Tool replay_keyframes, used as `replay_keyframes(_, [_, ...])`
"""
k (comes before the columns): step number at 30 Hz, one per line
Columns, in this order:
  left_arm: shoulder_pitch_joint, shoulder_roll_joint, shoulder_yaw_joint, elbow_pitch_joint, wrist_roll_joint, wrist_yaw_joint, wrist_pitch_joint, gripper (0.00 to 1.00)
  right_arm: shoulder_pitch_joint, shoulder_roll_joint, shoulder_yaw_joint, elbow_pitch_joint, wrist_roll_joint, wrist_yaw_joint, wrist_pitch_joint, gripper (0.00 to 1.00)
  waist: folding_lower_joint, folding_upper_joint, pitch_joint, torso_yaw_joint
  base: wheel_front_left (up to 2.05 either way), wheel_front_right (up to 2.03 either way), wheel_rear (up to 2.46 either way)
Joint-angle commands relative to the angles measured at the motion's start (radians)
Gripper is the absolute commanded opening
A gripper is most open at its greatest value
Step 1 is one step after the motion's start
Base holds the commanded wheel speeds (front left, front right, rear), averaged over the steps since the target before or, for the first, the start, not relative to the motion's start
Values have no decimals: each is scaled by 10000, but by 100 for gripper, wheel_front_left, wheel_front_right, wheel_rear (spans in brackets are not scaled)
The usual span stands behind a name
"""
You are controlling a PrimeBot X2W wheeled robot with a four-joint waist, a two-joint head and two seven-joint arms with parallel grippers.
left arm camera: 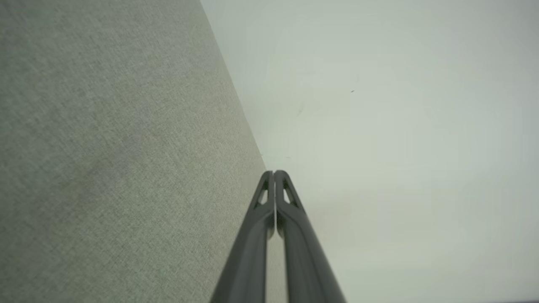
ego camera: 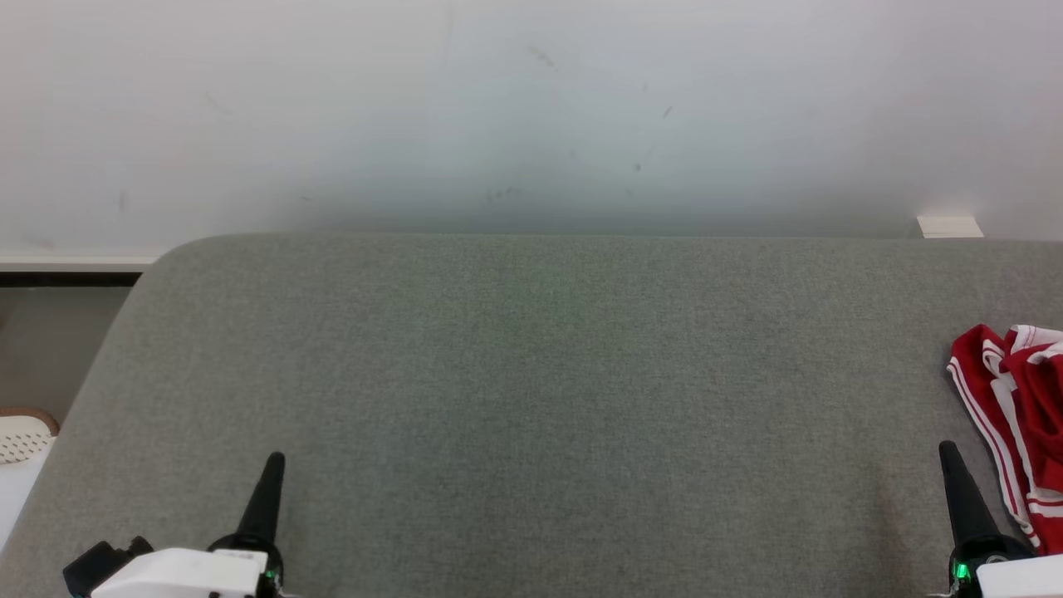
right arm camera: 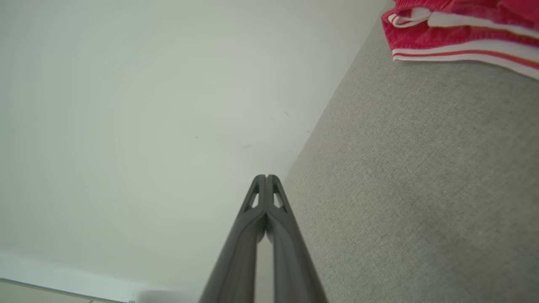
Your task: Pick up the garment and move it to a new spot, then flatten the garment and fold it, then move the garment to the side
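Note:
The garment [ego camera: 1017, 423] is red with white stripes and lies bunched at the right edge of the grey padded surface [ego camera: 540, 390], partly cut off by the frame. In the right wrist view the garment [right arm camera: 459, 29] fills the top right corner. My right gripper [ego camera: 947, 453] is shut and empty at the lower right, just left of the garment and apart from it; its fingertips [right arm camera: 266, 179] press together. At the lower left my left gripper [ego camera: 275, 461] is shut and empty, far from the garment, its tips [left arm camera: 274, 174] closed.
A white wall [ego camera: 531, 108] rises behind the surface's far edge. A small white block [ego camera: 949, 226] sits at the far right against the wall. Off the left edge lie the floor and a white perforated object [ego camera: 23, 436].

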Motion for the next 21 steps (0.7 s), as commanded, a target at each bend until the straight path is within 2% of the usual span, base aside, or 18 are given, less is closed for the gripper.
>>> replay_keyframes(1, [-145, -27, 130, 2, -316, -111, 89, 0, -212, -92, -33, 58, 290, -14, -14, 0, 0, 0, -12, -2, 0, 0, 0])
replay_keyframes(21, [-205, -307, 586, 229, -1694, -507, 494, 0, -469, -58, -104, 589, 1691, -17, 27, 0, 0, 0, -115, -14, 0, 0, 0])
